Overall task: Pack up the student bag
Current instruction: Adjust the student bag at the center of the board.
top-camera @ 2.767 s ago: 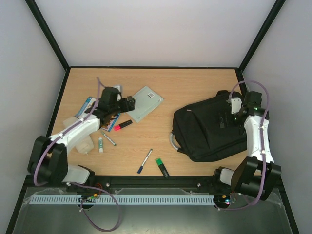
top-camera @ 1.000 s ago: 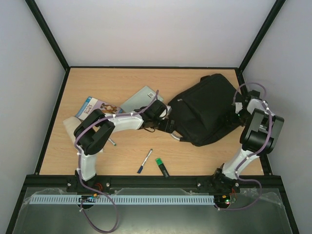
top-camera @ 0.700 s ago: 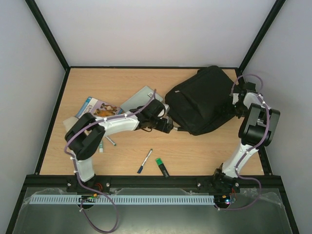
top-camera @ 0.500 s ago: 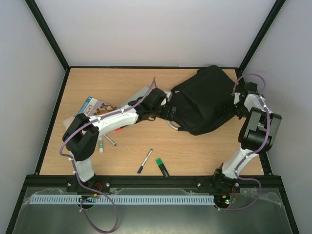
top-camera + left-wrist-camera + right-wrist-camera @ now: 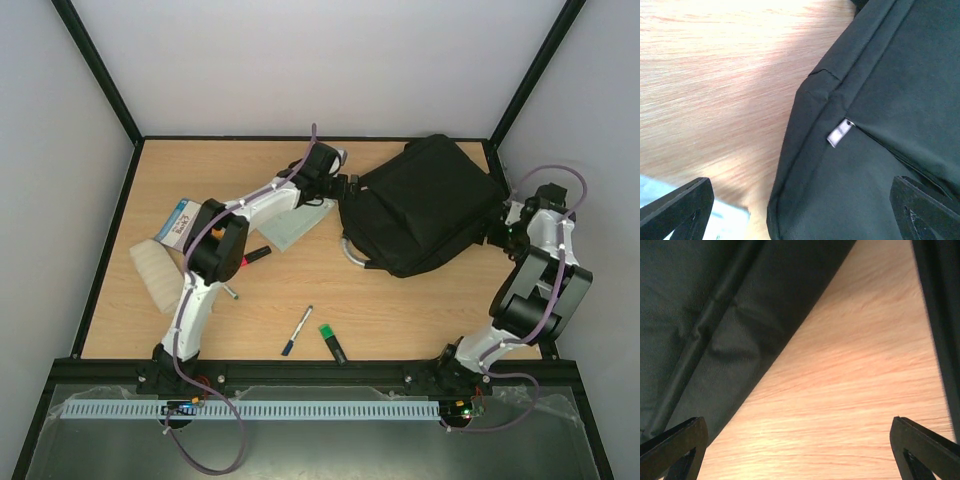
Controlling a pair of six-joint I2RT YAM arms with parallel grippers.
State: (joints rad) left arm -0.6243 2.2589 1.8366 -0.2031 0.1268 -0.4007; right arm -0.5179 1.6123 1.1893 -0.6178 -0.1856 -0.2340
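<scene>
The student bag (image 5: 425, 205) sits on the far-right part of the table (image 5: 420, 310), lying flat with its silvery loop handle (image 5: 349, 256) poking out toward the near-left. It looks soft and floppy to me, big but probably not heavy. Expect the fabric to sag and bunch if you pinch a flat panel, and a loose pinch could slip off. Your best bets are the stiffer bits: the loop handle, a seam ridge, or the little grey zipper pull (image 5: 839, 134) that's right under the left wrist camera.

Left gripper (image 5: 800, 210) is spread wide over the bag's left corner with nothing between the fingers. Right gripper (image 5: 800, 450) is spread wide too, hovering at the bag's right edge over bare wood — it's not holding anything either.

Compared with a few seconds back, the bag has slid toward the far edge and turned. Your left arm, which was over by the books on the left, has reached right across to the bag. In the last half second it crept from the bag's mid-left side up to the far-left corner, and the right arm swung further out to the right. The pen (image 5: 297, 330) and green marker (image 5: 332, 343) haven't budged.
</scene>
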